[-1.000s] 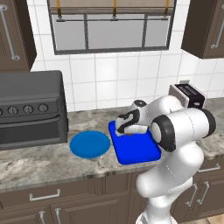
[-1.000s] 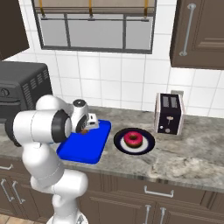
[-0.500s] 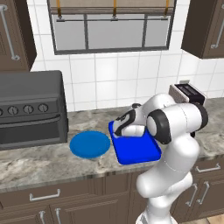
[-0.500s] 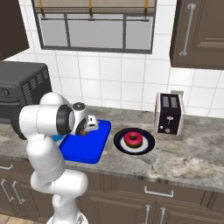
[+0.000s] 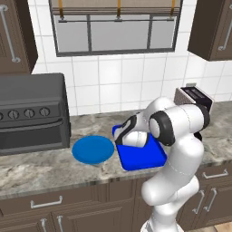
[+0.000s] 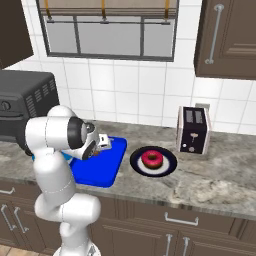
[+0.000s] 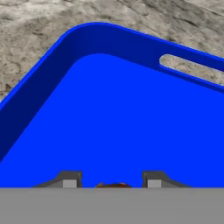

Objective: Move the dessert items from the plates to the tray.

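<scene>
My gripper (image 7: 113, 180) hangs low over the blue rectangular tray (image 7: 113, 118), shut on the small brown ball (image 7: 113, 185), whose top peeks out between the fingertips (image 7: 70, 179). The tray's handle slot (image 7: 192, 70) lies ahead at the far right. From the left base view the gripper (image 5: 121, 138) sits over the tray (image 5: 145, 156), just right of the bare round blue plate (image 5: 93, 149). The pink-frosted donut (image 6: 151, 159) rests on the small dark-rimmed white plate (image 6: 170, 159), right of the tray (image 6: 100, 172).
A dark toaster oven (image 5: 29, 113) stands at the left of the counter. A toaster (image 6: 192, 130) stands behind the donut plate. The stone counter's front edge runs above the cabinet drawers. A tiled wall and a window close off the back.
The hand has dropped lower and shifted left over the tray, still carrying the brown ball. The donut and both plates have stayed where they were.
</scene>
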Controlling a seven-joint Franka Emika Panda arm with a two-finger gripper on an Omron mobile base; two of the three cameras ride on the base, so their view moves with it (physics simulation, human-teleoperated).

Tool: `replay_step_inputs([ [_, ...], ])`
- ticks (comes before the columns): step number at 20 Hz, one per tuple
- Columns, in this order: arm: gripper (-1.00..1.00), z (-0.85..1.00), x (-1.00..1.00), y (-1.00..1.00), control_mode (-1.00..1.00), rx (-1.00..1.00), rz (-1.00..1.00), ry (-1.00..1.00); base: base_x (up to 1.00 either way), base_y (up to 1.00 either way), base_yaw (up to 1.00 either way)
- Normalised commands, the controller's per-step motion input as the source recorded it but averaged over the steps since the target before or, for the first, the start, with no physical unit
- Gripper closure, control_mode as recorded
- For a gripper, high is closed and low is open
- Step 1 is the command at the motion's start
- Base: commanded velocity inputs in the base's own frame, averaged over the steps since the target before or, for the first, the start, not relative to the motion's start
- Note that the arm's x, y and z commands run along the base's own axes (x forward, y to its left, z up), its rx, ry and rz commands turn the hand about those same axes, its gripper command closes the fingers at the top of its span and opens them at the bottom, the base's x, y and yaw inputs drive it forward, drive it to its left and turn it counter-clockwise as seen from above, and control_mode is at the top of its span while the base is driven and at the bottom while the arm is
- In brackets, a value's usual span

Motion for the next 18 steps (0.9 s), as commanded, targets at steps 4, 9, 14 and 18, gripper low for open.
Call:
replay_step_inputs([
  [4, -1.00, -0.03, 0.00, 0.00, -1.00, 0.00, -0.01, -0.03, 0.00, 0.00, 0.00],
  [9, -1.00, 0.33, -0.01, -0.06, -1.00, 0.04, -0.02, 0.01, 0.00, 0.00, 0.00],
  [14, -1.00, 0.49, 0.00, -0.01, -1.00, 0.00, 0.00, 0.00, 0.00, 0.00, 0.00],
  [18, -1.00, 0.75, -0.01, -0.03, -1.00, -0.01, -0.05, 0.04, 0.00, 0.00, 0.00],
])
